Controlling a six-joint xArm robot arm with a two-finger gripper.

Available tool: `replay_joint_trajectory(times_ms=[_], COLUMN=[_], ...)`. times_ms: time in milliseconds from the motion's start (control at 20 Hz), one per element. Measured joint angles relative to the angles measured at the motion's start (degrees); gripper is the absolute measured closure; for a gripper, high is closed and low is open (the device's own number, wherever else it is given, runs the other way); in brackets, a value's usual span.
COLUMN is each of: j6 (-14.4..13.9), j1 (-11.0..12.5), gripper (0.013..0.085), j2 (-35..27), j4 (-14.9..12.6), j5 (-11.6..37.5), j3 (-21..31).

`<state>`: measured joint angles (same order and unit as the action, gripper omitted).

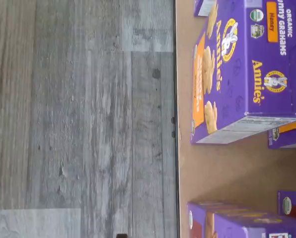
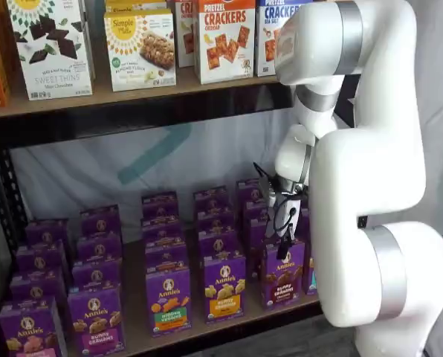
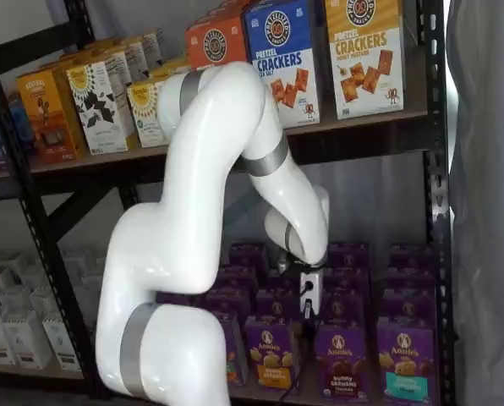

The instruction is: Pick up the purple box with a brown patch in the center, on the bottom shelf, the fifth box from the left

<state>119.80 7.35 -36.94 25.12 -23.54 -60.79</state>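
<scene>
The purple box [image 2: 282, 272] with dark brown bunny crackers on its front stands upright in the front row of the bottom shelf [image 2: 132, 286], second from the right. It also shows in a shelf view [image 3: 341, 357]. My gripper [image 2: 284, 249] hangs close to this box's top front edge; in a shelf view [image 3: 308, 306] it sits over the gap to the box's left. Only dark finger parts show, side-on, with no plain gap. In the wrist view a purple box with a brown patch [image 1: 237, 223] is cut off by the frame edge on the tan board [image 1: 227, 168].
A honey bunny grahams box with an orange band [image 1: 247, 74] lies large in the wrist view. Rows of purple boxes [image 2: 224, 286] fill the bottom shelf. A teal-band box [image 3: 404, 357] stands right of the target. Cracker cartons [image 2: 223, 37] line the upper shelf. The white arm [image 2: 363, 186] stands in front.
</scene>
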Motion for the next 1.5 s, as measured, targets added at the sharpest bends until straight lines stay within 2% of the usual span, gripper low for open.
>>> replay_joint_trajectory(times_ms=[400,700,950,1300,1500], j6=[1.0,-4.1,-5.5,-12.2,-14.4], j1=[1.9,2.2,2.3,2.6,2.3], gripper=[0.013,0.013,0.013,0.013,0.013], j2=[-7.4,-11.5,-14.7,-18.0,-19.2], j4=[-0.8,-7.0,-8.7,-16.4,-18.5], j5=[0.5,1.2,2.1,2.3,2.7], j3=[-8.5,-12.2,-14.8,-17.8,-18.7])
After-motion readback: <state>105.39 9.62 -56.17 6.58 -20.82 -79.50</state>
